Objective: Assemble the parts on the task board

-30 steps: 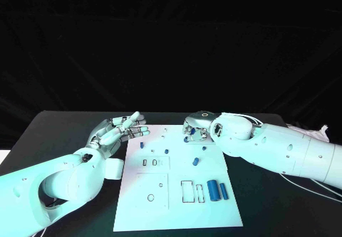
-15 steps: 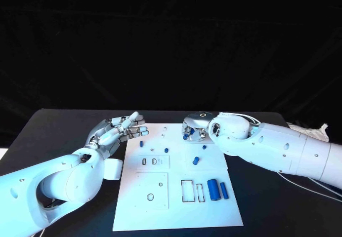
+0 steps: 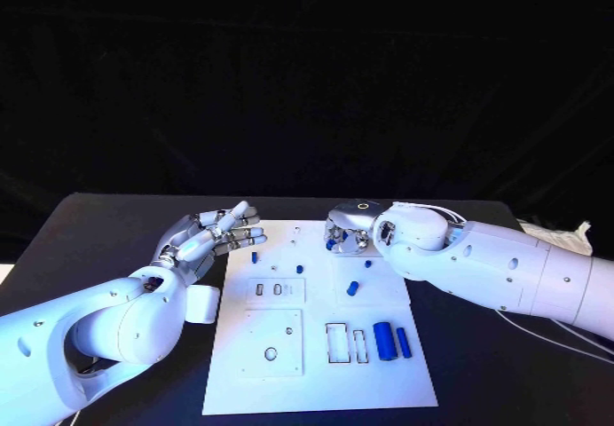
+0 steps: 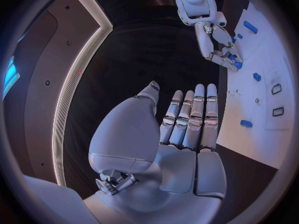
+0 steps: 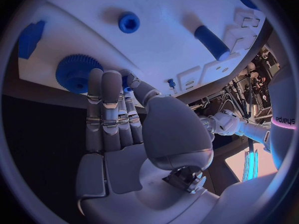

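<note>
Right hand (image 3: 348,232) at board's (image 3: 320,373) far edge, fingertips pinching small blue part (image 5: 127,79) beside blue gear (image 5: 77,72). Left hand (image 3: 214,232) spread, empty, beside board.

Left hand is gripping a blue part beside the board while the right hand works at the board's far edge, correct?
Not quite. The left hand holds nothing: the left wrist view shows its fingers straight and bare, beside the task board. The rest stands: the right hand is at the board's far edge, its fingertips at a blue part.
</note>
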You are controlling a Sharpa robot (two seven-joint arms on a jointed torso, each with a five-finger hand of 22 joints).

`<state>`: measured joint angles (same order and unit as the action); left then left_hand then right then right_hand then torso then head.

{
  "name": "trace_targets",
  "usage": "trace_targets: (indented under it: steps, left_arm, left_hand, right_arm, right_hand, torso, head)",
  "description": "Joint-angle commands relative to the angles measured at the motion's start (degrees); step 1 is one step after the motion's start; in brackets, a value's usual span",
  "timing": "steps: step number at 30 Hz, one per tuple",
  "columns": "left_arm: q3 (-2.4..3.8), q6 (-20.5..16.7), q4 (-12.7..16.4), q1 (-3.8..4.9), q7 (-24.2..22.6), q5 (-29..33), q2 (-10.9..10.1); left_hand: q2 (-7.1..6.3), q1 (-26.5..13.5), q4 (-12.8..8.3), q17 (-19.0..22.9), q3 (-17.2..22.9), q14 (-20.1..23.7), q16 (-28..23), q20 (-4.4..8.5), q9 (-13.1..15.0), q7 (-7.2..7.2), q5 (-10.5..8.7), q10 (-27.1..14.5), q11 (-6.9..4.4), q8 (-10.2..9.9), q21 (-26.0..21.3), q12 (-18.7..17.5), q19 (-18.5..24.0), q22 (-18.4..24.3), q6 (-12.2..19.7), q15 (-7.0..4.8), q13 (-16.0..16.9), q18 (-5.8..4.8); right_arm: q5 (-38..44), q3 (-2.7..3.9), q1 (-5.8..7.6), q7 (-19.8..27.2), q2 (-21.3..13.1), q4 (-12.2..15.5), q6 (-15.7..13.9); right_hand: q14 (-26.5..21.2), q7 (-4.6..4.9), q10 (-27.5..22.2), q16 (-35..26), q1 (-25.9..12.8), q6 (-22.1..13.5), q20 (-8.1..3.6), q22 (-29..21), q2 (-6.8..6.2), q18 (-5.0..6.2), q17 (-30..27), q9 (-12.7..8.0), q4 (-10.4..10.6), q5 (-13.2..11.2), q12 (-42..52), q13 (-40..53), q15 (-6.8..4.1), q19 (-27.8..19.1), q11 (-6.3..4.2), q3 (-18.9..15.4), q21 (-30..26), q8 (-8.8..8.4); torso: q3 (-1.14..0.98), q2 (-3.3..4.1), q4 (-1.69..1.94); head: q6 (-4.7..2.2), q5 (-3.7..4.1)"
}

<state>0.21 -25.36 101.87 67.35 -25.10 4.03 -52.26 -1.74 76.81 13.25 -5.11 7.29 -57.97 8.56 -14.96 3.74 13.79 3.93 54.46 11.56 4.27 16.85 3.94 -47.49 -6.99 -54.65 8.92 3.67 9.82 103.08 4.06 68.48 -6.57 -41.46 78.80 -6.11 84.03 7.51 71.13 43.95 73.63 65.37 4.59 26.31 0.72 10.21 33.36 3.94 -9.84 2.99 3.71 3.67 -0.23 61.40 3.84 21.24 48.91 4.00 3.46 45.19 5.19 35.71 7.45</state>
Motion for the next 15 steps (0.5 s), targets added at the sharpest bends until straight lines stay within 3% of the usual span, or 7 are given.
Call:
trace_targets:
  steps: [1, 3, 7, 11, 15]
  left_arm:
    - [0.06, 0.8, -0.1, 0.12, 0.1, 0.0, 0.2]
    - [0.06, 0.8, -0.1, 0.13, 0.2, 0.0, 0.2]
    - [0.06, 0.7, -0.2, 0.14, 0.4, -0.1, 0.2]
    - [0.06, 0.7, -0.3, 0.15, 0.5, -0.1, 0.2]
    - [0.06, 0.7, -0.3, 0.16, 0.5, -0.1, 0.3]
  left_hand:
    - [0.29, 0.0, -0.4, 0.1, 0.0, 0.1, -0.4, -0.26, -0.1, 0.91, -0.29, -0.2, 0.22, -0.3, -0.3, -0.2, 0.0, 0.1, 0.2, 0.20, -0.1, 0.56]
    - [0.28, 0.0, -0.4, 0.1, 0.0, 0.1, -0.4, -0.26, -0.1, 0.91, -0.29, -0.2, 0.22, -0.3, -0.3, -0.2, 0.0, 0.1, 0.2, 0.20, -0.1, 0.56]
    - [0.25, 0.1, -0.4, 0.1, 0.0, 0.2, -0.4, -0.28, -0.1, 0.94, -0.29, -0.3, 0.25, -0.4, -0.3, -0.3, 0.0, 0.1, 0.2, 0.22, -0.1, 0.56]
    - [0.24, 0.1, -0.5, 0.1, 0.0, 0.2, -0.5, -0.30, -0.1, 0.96, -0.28, -0.4, 0.27, -0.4, -0.4, -0.3, 0.1, 0.1, 0.3, 0.24, -0.1, 0.56]
    - [0.23, 0.1, -0.5, 0.1, 0.0, 0.2, -0.5, -0.30, -0.1, 0.97, -0.28, -0.4, 0.28, -0.4, -0.4, -0.3, 0.1, 0.1, 0.3, 0.25, -0.1, 0.55]
  right_arm:
    - [0.3, 0.10, -0.06, 0.6, -0.1, 0.9, -6.6]
    - [0.1, 0.27, -0.03, 0.2, -0.3, 1.6, -8.6]
    - [-0.3, 0.55, 0.06, -1.2, -0.1, 2.2, -10.5]
    - [-0.4, 0.68, 0.14, -2.8, 0.7, 1.9, -11.2]
    - [-0.3, 0.72, 0.18, -3.7, 2.0, 1.0, -11.6]
  right_hand:
    - [2.8, -0.05, 0.7, 4.2, 0.0, 0.8, -0.03, 0.5, 0.59, 0.32, 4.0, 0.6, 0.6, -0.2, -0.1, 0.0, -0.61, 0.4, -0.13, 1.2, 0.9, 0.37]
    - [2.8, -0.11, 1.0, 6.9, 0.0, 1.0, -0.09, 1.2, 0.29, 0.28, 6.5, 0.6, 1.3, -0.2, -0.2, 0.0, -0.67, 0.5, -0.15, 2.1, 1.8, 0.27]
    - [2.4, -0.07, 0.8, 9.1, -0.3, 1.0, -0.06, 2.6, -0.21, 0.10, 8.3, 0.7, 2.5, -0.2, -0.2, 0.0, -0.62, 0.6, -0.11, 3.4, 3.2, -0.01]
    - [2.3, 0.07, 0.4, 10.9, -0.3, 0.7, -0.03, 4.2, -0.54, -0.11, 10.0, 0.7, 3.1, -0.2, -0.2, -0.1, -0.54, 1.1, 0.02, 4.1, 4.4, -0.17]
    - [2.1, 0.15, 0.2, 11.4, -0.3, 0.6, 0.01, 4.4, -0.86, -0.12, 10.4, 0.7, 3.4, -0.2, -0.2, -0.1, -0.49, 1.1, 0.08, 4.4, 4.7, -0.20]
  torso:
    - [0.06, 0.10, 0.10]
    - [0.17, 0.11, 0.13]
    - [0.19, 0.17, 0.21]
    - [0.22, 0.31, 0.24]
    - [0.28, 0.36, 0.28]
  head:
    - [-0.14, -0.03]
    - [-0.32, -0.04]
    - [-0.33, 0.22]
    - [-0.52, -0.08]
    - [-0.63, 0.16]
